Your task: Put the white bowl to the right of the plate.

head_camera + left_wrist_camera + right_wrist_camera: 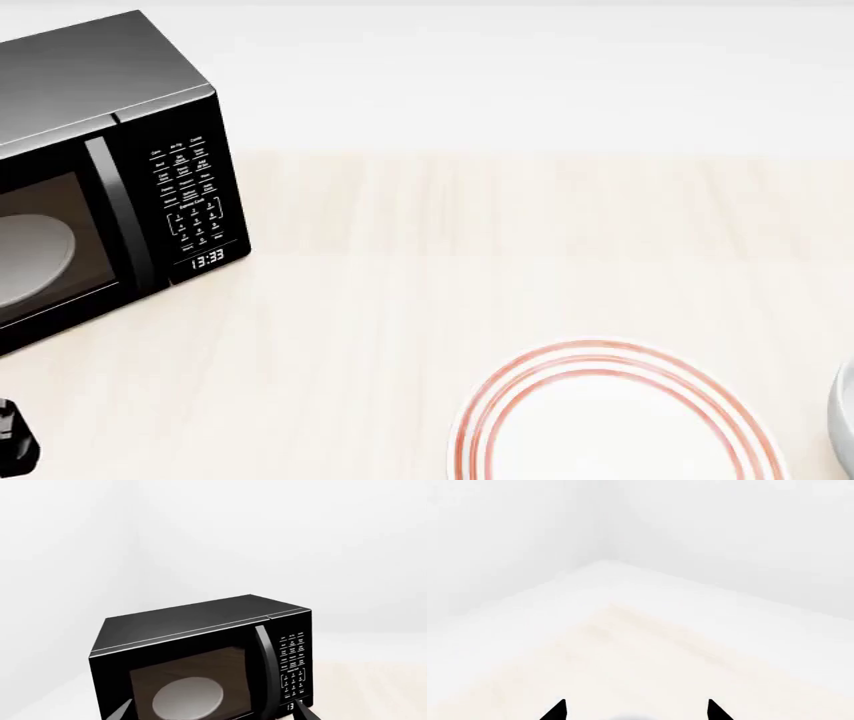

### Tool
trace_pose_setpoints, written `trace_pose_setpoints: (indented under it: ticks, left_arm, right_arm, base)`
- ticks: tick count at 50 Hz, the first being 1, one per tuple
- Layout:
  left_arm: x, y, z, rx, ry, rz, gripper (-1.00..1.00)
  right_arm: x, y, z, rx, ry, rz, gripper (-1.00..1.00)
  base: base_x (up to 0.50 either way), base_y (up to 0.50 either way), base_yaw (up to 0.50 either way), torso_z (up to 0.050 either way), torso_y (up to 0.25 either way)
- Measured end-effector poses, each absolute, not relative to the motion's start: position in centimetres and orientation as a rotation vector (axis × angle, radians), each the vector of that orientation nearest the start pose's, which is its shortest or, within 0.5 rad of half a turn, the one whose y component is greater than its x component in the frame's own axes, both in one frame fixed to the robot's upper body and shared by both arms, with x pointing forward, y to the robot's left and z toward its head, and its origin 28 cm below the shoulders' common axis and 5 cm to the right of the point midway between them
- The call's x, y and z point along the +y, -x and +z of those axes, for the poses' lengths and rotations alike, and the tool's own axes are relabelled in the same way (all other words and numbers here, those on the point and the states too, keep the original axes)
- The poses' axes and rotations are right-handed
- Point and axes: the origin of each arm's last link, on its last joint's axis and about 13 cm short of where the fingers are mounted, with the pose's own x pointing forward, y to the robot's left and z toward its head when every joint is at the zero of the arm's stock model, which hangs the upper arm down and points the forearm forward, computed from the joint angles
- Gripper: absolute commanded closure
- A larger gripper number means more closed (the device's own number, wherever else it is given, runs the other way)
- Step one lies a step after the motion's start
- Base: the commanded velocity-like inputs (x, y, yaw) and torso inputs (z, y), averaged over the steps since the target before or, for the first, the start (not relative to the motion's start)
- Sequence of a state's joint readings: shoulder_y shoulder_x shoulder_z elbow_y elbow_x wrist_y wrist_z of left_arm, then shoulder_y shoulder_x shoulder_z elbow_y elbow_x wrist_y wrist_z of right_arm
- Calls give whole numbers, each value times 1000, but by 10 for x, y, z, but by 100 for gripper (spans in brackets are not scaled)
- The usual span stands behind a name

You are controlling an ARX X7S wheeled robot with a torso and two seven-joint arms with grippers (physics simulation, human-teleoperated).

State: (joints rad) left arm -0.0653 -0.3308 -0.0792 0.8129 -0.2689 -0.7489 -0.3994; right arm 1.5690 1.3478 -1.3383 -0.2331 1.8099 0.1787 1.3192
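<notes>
Judging risks, from largest thing to smallest:
Table [534, 240]: pale wood, wide free area.
Microwave [94, 170]: far left, well apart, no danger.
Plate [614, 420]: near, right of centre; a careless move could push it.
White bowl [845, 415]: only its edge seen, already right of plate, half hidden.
Right gripper [635, 711]: fingers spread, grasping nothing.
Left gripper [212, 712]: fingers spread, facing the microwave.

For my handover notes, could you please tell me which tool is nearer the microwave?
Left. The left tool faces the microwave door close up. The right tool looks over bare table, with no microwave in its view.
</notes>
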Motion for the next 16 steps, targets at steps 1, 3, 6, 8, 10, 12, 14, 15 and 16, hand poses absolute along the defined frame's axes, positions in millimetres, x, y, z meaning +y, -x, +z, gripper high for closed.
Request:
trace_pose_setpoints:
  ticks: [1, 3, 6, 8, 10, 12, 14, 15, 16]
  left_arm:
    - [252, -185, 148, -147, -122, 279, -100]
    - [251, -183, 149, -152, -125, 272, -100]
    - [250, -180, 151, -159, -130, 261, -100]
    - [248, -178, 152, -163, -132, 250, -100]
    - [246, -176, 152, -167, -135, 238, -100]
    - [244, -174, 152, -170, -139, 224, -100]
    - [242, -172, 151, -172, -142, 210, -100]
    - [241, -172, 151, -172, -144, 203, -100]
    - [240, -171, 150, -172, -146, 197, -100]
  right_arm:
    - [-231, -238, 295, 100, -142, -801, -100]
    - [-222, -234, 294, 73, -121, -767, -100]
    - [-207, -228, 292, 37, -93, -714, -100]
    - [-197, -224, 288, 17, -71, -674, -100]
    - [-186, -220, 283, 4, -45, -632, -100]
    - [-175, -217, 275, -3, -16, -586, -100]
    - [-164, -214, 266, -6, 10, -535, -100]
    - [-159, -212, 261, -6, 21, -507, -100]
    - [-154, -210, 255, -5, 32, -480, -100]
  base:
    - [0, 0, 0, 0, 0]
    - [0, 0, 0, 0, 0]
    - [0, 0, 0, 0, 0]
    - [0, 0, 0, 0, 0]
    - [0, 0, 0, 0, 0]
    - [0, 0, 0, 0, 0]
    - [0, 0, 0, 0, 0]
    - [0, 0, 0, 0, 0]
    - [0, 0, 0, 0, 0]
